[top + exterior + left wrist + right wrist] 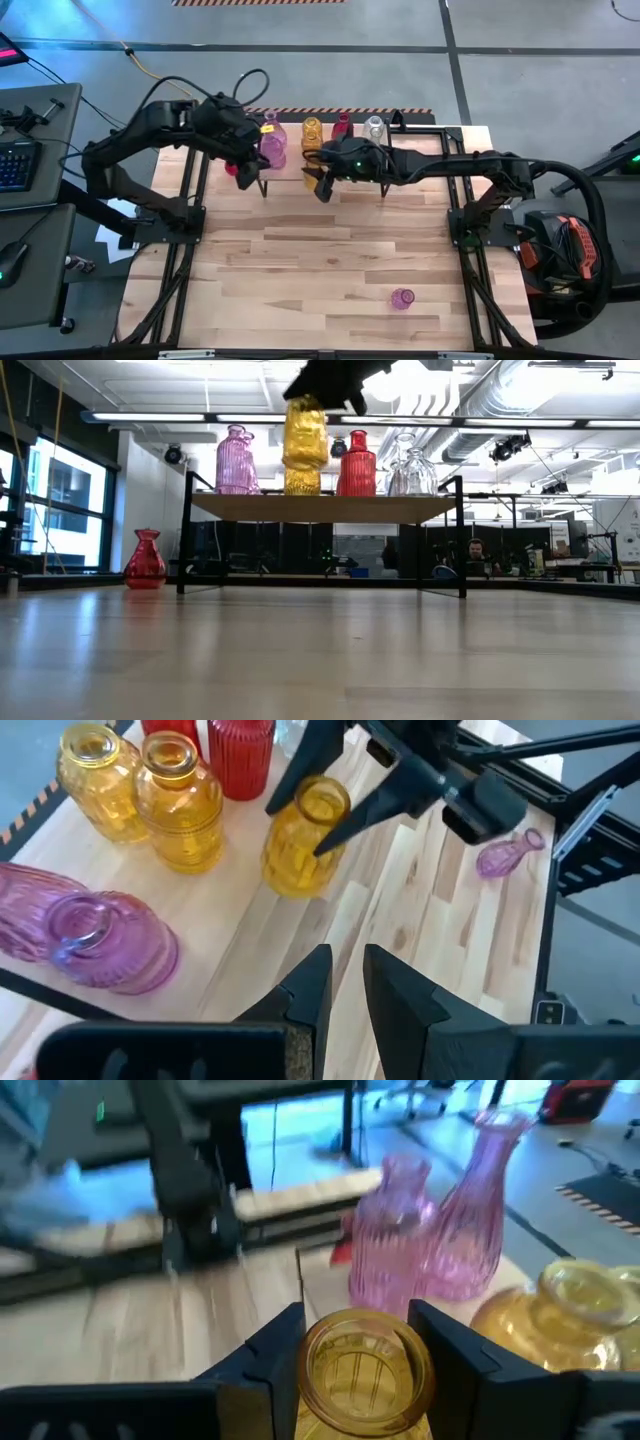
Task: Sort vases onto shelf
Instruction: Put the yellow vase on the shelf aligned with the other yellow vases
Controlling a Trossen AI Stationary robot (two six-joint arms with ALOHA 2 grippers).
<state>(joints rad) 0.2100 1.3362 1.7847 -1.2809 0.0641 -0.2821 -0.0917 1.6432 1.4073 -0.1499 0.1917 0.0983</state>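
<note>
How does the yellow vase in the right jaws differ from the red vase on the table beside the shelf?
The yellow vase hangs gripped in the right gripper above the shelf; the red vase stands free on the tabletop. The yellow is straighter-sided, the red waisted. Both are translucent glass and upright.

Bright, even overhead light throughout. Low view: ceiling strip lights (330, 418) glow white; daylight enters through a window (55, 495) at left; near tabletop (320, 660) soft, out of focus, with a pale sheen. High view: shadows under the arms faint. Right wrist view: background heavily blurred, bluish smear; yellow vase (362, 1375) between the fingers sharper. Left wrist view: crisp, glass vases catch small highlights.
</note>
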